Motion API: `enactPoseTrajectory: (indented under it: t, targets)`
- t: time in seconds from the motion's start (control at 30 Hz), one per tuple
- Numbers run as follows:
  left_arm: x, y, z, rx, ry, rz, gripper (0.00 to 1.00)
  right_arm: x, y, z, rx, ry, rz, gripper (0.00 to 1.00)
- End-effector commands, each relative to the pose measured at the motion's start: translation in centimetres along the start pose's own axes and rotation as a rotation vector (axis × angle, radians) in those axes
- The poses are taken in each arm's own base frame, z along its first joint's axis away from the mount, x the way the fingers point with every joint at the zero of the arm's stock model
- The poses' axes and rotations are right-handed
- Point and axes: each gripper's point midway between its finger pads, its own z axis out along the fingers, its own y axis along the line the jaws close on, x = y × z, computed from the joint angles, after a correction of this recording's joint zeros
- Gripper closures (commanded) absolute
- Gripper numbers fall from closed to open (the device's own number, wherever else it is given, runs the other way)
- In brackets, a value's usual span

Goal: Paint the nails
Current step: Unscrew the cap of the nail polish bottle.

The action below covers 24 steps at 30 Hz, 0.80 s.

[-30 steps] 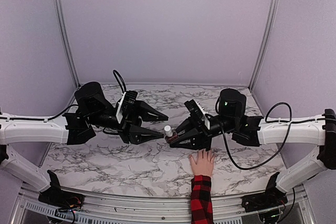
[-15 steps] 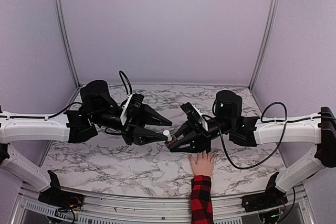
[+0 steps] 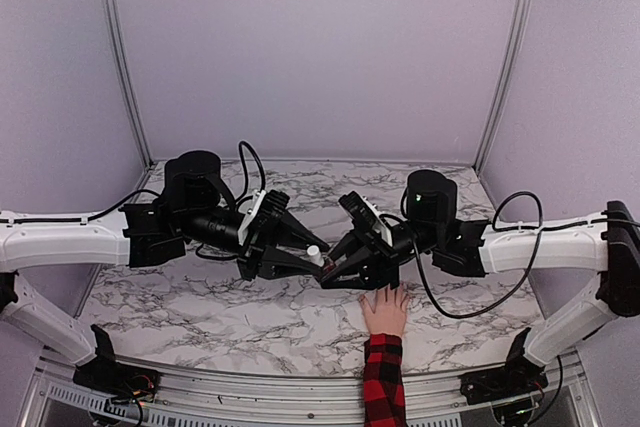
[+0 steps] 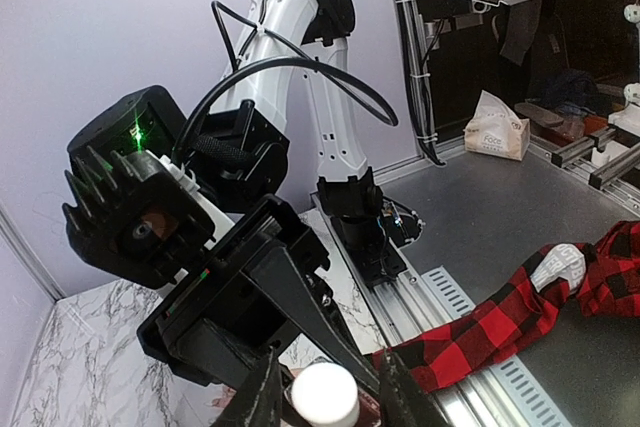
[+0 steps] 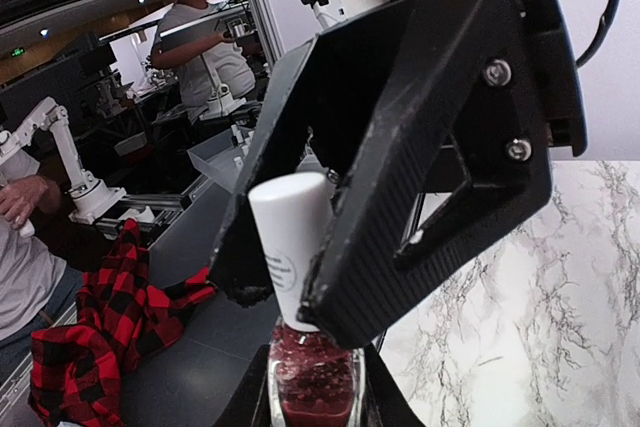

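Observation:
A pale hand (image 3: 385,309) with a red-and-black plaid sleeve (image 3: 382,382) lies flat on the marble table near the front edge. Its nails are too small to make out, and the fingertips lie just under my right gripper. My right gripper (image 3: 328,269) is shut on the glass body of a dark red nail-polish bottle (image 5: 312,387) and holds it above the table. The bottle's white cap (image 4: 325,394) points at my left gripper (image 4: 328,402). That gripper is open, with its fingers either side of the cap (image 5: 290,237) and small gaps showing.
The marble table (image 3: 200,297) is walled by lilac panels on three sides. Both arms meet in the middle, just beyond the hand. The plaid sleeve (image 4: 480,332) runs over the table's metal front rail (image 4: 450,297).
My left gripper has moved right until its fingers straddle the white cap. My right gripper has shifted slightly left with the bottle. The hand has not moved.

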Motion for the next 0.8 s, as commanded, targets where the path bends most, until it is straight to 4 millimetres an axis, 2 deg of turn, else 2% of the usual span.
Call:
enactPoseTrajectory:
  t: [0.0,0.2,0.43,0.77]
  targets:
    - [-0.7,-0.2,-0.1,0.004,0.018,0.028,0.67,-1.8,-0.1,0.0,-0.016,-0.023,-0.031,1.00]
    - [-0.7,-0.2,-0.3,-0.003,0.027,0.029,0.67,-1.5,-0.2,0.0,-0.017,-0.015,-0.022,1.00]
    - [0.1,-0.1,-0.8,-0.027,0.099,0.022,0.67,-1.0,-0.5,0.0,-0.004,0.002,-0.004,1.00]
    - [0.1,0.0,-1.2,-0.061,0.192,0.023,0.61,-0.3,-1.2,0.2,0.017,0.024,0.037,1.00]
